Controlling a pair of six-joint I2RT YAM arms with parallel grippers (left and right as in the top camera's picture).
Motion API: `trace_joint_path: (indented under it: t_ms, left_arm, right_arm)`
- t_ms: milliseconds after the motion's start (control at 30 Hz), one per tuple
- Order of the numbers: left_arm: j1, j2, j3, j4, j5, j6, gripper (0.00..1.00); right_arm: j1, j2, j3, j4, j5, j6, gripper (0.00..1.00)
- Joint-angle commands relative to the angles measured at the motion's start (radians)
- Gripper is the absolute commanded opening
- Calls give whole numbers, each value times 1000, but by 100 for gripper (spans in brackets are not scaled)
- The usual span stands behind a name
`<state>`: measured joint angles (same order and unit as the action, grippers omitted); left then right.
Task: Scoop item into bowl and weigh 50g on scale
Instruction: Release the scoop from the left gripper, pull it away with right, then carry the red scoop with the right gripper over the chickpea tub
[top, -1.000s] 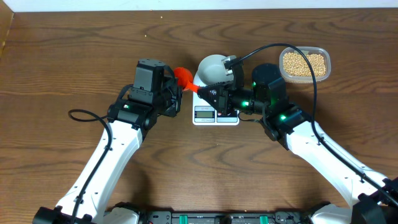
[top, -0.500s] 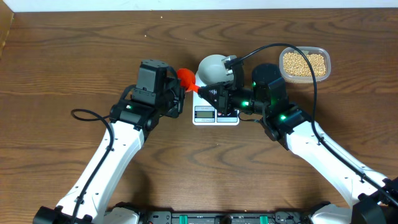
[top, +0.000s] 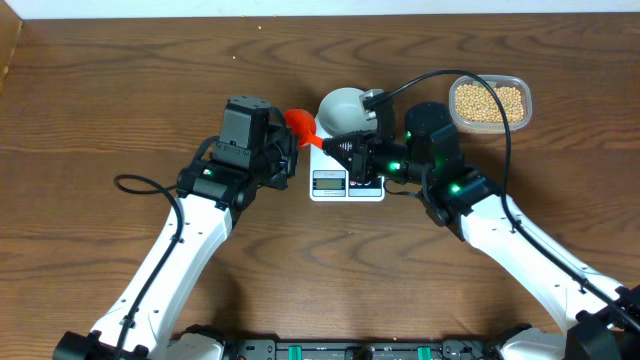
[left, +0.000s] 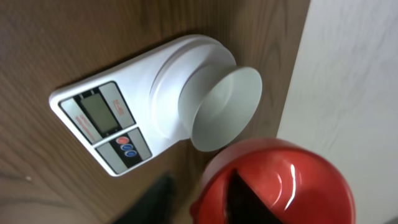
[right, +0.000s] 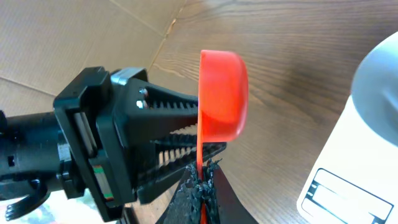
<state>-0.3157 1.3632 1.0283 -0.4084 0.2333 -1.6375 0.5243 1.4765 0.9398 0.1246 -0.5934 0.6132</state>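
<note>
- Two grippers meet at scoop (top: 299, 124), left of bowl (top: 343, 108) on scale (top: 345, 183).
- We note right gripper (right: 200, 180) clamped on scoop handle, left gripper (top: 292, 152) jaws apart.

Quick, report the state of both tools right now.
Left tool: open, jaws apart, gripping nothing.
Right tool: closed on the handle of the red scoop.

The figures on the display of the scale (left: 146, 93) cannot be read, the red scoop (left: 280, 180) just beside the scale is cut by the lower edge, and overhead the right hand (top: 330, 147) hides the scale's middle.
</note>
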Motion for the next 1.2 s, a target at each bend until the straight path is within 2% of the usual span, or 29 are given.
trace_joint_path:
  t_ms: [0, 133, 300, 367, 433, 533, 567, 700, 733, 833, 967, 1167]
  left_arm:
    - [-2, -3, 10, -3, -11, -2, 43]
    - [0, -3, 10, -2, -18, -2, 51]
    - [12, -3, 10, -2, -18, 5, 53]
    - [19, -3, 10, -2, -34, 46, 54]
    - [25, -3, 10, 11, -69, 147, 55]
    - [32, -3, 10, 77, -83, 423, 59]
    - [33, -3, 10, 103, -82, 531, 60]
    - [33, -3, 10, 149, -82, 790, 65]
    - [33, -3, 10, 153, -82, 864, 71]
    - [33, -3, 10, 153, -82, 947, 77]
    - [33, -3, 10, 156, -81, 1061, 78]
    - [33, -3, 10, 146, -81, 1159, 77]
  right_arm:
    - [-24, 1, 16, -2, 15, -15, 1]
    - [-56, 1, 16, -16, 15, 3, 1]
    - [-101, 1, 16, -39, 14, 3, 1]
    - [-122, 1, 16, -40, 2, 3, 1]
    - [-145, 1, 16, -40, -12, 3, 1]
    - [-190, 1, 33, -69, -46, -5, 1]
    - [-210, 1, 47, -97, -58, -19, 1]
    - [-270, 1, 136, -252, -71, -110, 1]
    - [-288, 1, 186, -330, -71, -161, 1]
    - [-312, 1, 286, -473, -57, -256, 1]
    - [-343, 1, 412, -668, 11, -369, 1]
    - [-390, 1, 479, -802, 19, -445, 1]
